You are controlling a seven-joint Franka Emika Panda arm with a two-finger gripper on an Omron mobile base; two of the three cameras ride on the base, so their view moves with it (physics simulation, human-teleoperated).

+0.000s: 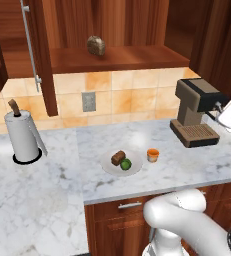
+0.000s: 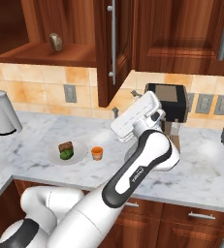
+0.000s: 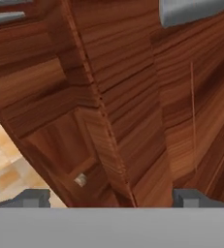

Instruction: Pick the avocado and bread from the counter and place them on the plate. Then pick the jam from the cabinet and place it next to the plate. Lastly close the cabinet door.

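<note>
The white plate (image 1: 109, 167) (image 2: 53, 157) sits on the marble counter (image 1: 47, 190) and carries the brown bread (image 1: 118, 157) (image 2: 65, 146) and the green avocado (image 1: 126, 164) (image 2: 66, 154). Just right of the plate stands the orange jam (image 1: 153, 155) (image 2: 97, 153), upright on the counter. The cabinet (image 1: 117, 57) is open, and its door (image 1: 43, 60) (image 2: 104, 53) juts out with its silver handle (image 1: 31, 45) (image 2: 112, 41). My gripper (image 1: 216, 111) (image 2: 125, 102) (image 3: 112, 198) hovers open and empty in front of the coffee machine, right of the door, facing its wood (image 3: 133, 97).
A speckled grey-brown lump (image 1: 96, 45) (image 2: 56, 41) rests on the cabinet shelf. A coffee machine (image 1: 197, 112) (image 2: 169, 104) stands at the back right, and a paper towel roll (image 1: 22, 137) (image 2: 2, 114) at the left. Closed cupboards fill the upper right.
</note>
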